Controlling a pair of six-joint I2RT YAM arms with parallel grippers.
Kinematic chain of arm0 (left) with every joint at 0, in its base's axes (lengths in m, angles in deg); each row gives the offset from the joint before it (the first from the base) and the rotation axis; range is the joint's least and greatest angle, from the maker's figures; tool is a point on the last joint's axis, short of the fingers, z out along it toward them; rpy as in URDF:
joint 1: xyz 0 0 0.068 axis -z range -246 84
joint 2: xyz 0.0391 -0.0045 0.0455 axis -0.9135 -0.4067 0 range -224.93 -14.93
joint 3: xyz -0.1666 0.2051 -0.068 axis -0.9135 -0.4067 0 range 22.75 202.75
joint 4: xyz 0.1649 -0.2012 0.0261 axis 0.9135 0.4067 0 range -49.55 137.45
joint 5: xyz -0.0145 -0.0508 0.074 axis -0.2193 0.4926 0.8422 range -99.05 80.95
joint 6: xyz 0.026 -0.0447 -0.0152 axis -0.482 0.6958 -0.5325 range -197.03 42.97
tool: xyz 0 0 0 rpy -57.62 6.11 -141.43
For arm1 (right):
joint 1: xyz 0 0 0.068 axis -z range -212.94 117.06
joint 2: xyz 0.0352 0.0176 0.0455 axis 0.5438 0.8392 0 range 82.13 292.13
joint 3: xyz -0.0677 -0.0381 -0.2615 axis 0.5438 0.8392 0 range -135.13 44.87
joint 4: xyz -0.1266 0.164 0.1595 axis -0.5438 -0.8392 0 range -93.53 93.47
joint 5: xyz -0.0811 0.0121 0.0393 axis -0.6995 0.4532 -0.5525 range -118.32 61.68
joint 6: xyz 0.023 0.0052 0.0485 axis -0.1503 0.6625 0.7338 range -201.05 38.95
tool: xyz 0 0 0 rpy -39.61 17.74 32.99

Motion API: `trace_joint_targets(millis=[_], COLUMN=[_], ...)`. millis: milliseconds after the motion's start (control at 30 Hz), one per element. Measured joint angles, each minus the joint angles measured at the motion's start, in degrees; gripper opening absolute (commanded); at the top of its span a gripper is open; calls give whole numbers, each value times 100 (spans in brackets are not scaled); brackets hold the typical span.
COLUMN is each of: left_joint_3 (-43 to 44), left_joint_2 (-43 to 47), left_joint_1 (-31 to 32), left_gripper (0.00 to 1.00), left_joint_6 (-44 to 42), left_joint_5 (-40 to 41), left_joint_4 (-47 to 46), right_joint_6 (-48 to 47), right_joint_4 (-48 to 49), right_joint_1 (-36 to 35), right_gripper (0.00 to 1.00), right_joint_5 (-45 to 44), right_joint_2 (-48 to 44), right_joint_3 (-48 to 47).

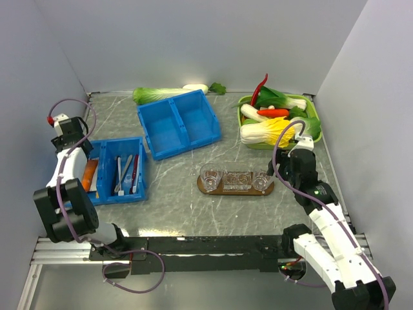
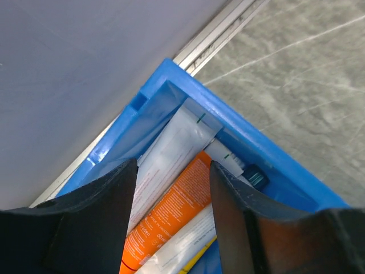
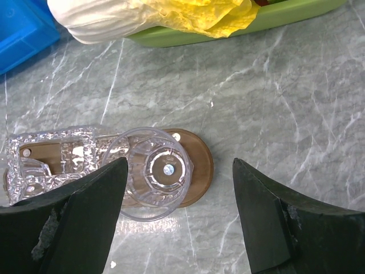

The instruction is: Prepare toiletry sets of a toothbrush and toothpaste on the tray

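Observation:
The dark-brown wooden tray point(image 1: 208, 189) lies mid-table with two clear cups point(image 1: 211, 175) and a square glass dish between them, all empty. My right gripper point(image 1: 279, 173) hovers open above the tray's right end. In the right wrist view its jaws point(image 3: 179, 162) stand wide around the rightmost cup point(image 3: 154, 171) on the tray point(image 3: 199, 162). Brushes point(image 1: 124, 173) lie in the left blue bin point(image 1: 139, 143). My left gripper point(image 1: 86, 155) hangs open over that bin's left compartment. In the left wrist view point(image 2: 173, 165) an orange tube point(image 2: 171, 211) and white tubes point(image 2: 177, 137) lie between its fingers.
A second two-part blue bin point(image 1: 179, 123) stands behind the tray. A green vegetable tray point(image 1: 313, 103) with leafy greens, cabbage and peppers sits at the back right; its cabbage point(image 3: 114, 17) shows in the right wrist view. Bok choy point(image 1: 161, 95) lies along the back wall. Walls close in left and right.

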Motion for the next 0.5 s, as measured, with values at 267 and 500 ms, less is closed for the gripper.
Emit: trace_joint_targets(millis=[267, 500], left_joint_3=[-131, -426], left_joint_2=[-437, -518], left_joint_1=[0, -39], left_gripper=[60, 62], left_joint_6=[7, -15], left_joint_5=[22, -127], left_joint_4=[131, 269], right_joint_6=[-11, -11], right_joint_4=[4, 28], right_joint_1=[0, 0], right_gripper=[82, 83], right_joint_5=[66, 151], right_joint_2=[-39, -271], right_joint_3=[0, 0])
